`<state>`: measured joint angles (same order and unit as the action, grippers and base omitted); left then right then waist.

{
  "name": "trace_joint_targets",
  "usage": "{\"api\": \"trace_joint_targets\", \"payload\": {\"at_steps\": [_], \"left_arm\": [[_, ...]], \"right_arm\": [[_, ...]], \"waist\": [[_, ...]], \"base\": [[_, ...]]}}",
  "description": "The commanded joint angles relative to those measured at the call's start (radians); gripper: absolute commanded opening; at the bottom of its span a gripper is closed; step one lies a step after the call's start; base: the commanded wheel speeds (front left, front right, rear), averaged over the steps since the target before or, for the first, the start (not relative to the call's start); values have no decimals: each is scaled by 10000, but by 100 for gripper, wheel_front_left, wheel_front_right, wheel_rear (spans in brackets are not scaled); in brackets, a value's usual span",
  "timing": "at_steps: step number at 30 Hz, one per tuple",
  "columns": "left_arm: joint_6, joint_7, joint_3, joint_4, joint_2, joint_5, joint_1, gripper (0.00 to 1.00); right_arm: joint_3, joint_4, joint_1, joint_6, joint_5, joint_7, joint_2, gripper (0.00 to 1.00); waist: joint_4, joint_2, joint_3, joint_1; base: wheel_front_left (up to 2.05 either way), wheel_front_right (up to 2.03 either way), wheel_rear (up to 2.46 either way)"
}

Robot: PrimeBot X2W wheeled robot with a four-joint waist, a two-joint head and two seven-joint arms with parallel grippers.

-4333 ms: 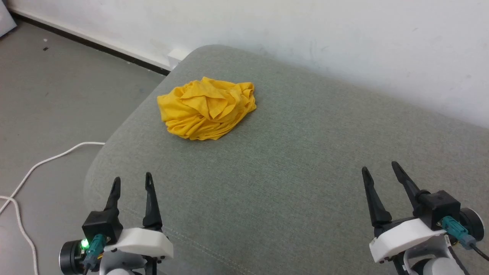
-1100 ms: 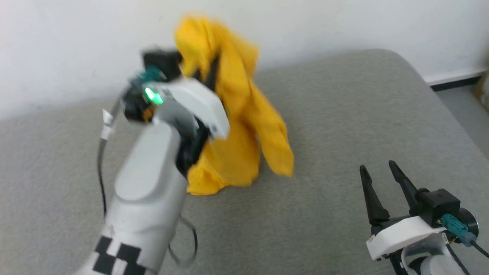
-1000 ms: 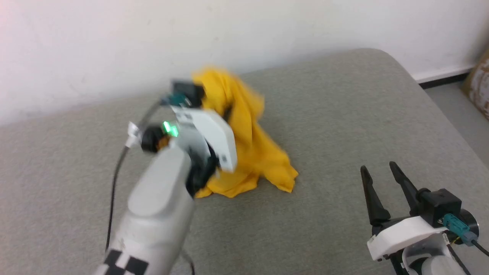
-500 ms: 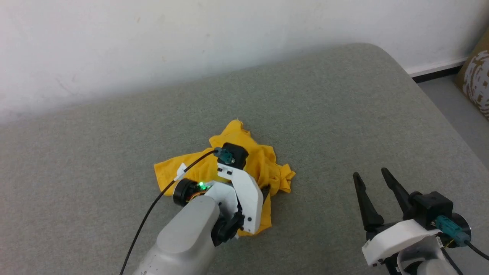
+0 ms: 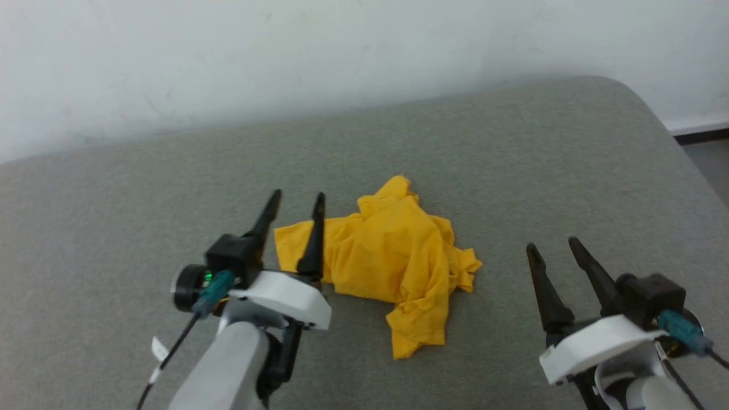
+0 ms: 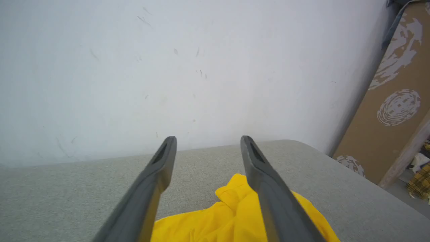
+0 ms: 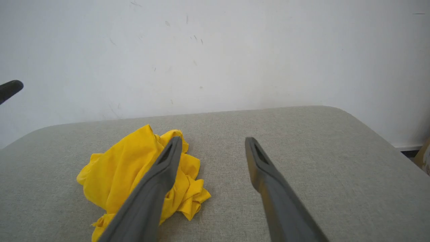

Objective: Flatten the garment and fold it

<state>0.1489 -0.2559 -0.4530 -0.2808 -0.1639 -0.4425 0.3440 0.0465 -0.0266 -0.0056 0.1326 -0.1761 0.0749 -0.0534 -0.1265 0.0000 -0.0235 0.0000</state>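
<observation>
Crumpling is what I am worrying about most: the garment (image 5: 393,256) is lying in a bunched yellow heap at the centre of the head view, on the grey cushion (image 5: 541,171). A narrow flap is trailing toward the bottom of the frame and no print is showing, so I am guessing which fold is hem, sleeve or collar. The left gripper (image 5: 299,195) is hovering at the heap's left edge with its fingers spread wide and nothing between them. One finger is crossing the cloth's edge in the frame, though I am not able to tell whether it is touching. The right gripper (image 5: 551,244) is waiting at the lower right, equally spread and empty, well apart from the cloth. If I am pinching blind into that pile, I am probably catching several layers at once, and the shirt is then lifting as a wad instead of opening. Taking two points that are not matching corners is likely twisting it further. Coming down too steeply risks digging the long tips into the soft cushion, and dragging the cotton across that coarse weave may be rucking it up again as fast as I am smoothing it.
</observation>
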Motion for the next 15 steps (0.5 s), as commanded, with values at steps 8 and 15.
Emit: {"api": "trace_joint_targets", "payload": {"at_steps": [8,15], "left_arm": [[127,-56,1783,2257,12,1271,-1828,100],[-458,-57,2923,2630,518,1814,-2499,100]], "right_arm": [[478,-608,-1681,-19,-859,-1376,32,100],[586,-2234,-2886,-19,-1740,-4246,32,100]], "waist": [[1012,-1,-581,0],[1669,-1,-703,0]], "base": [[0,0,0],[0,0,0]]}}
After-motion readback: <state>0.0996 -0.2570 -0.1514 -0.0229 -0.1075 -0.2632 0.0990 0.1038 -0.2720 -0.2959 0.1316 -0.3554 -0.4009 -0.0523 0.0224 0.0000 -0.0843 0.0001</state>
